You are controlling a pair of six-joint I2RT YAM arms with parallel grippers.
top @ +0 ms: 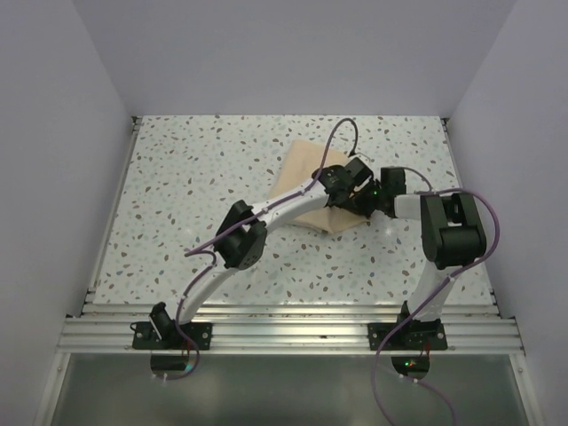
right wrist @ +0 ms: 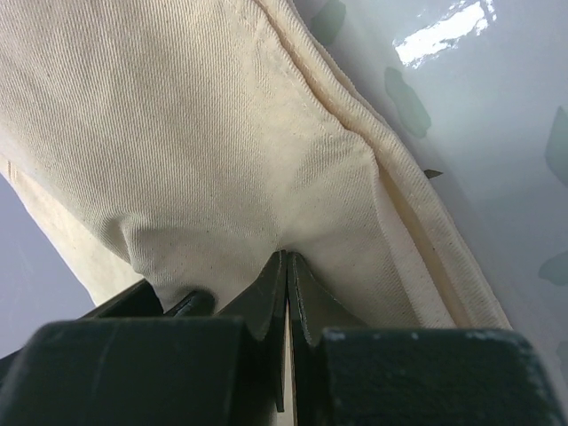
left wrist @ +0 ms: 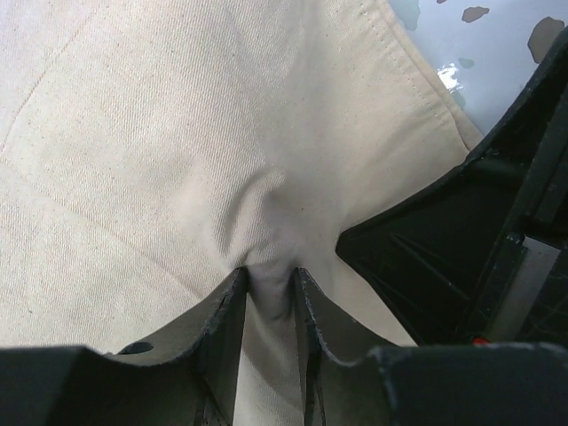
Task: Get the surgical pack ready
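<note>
Speckled white counter [top: 195, 195] carried the tan-beige cloth wrap sheet [top: 306, 169], which lay right of centre on the far half. Both black-and-white arms met over the sheet's near right part. Left fingers [left wrist: 226, 311] stood narrowly apart, clamped on a puckered fold of the cloth. Right fingers [right wrist: 266, 293] were pressed together, pinching the cloth beside its stitched hem.

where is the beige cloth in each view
Top view: cloth right of centre on the table, toward the far side.
Left wrist: cloth fills nearly the whole frame.
Right wrist: cloth covers left and centre.
Shared landmark: the speckled table, top right in both wrist views.
</note>
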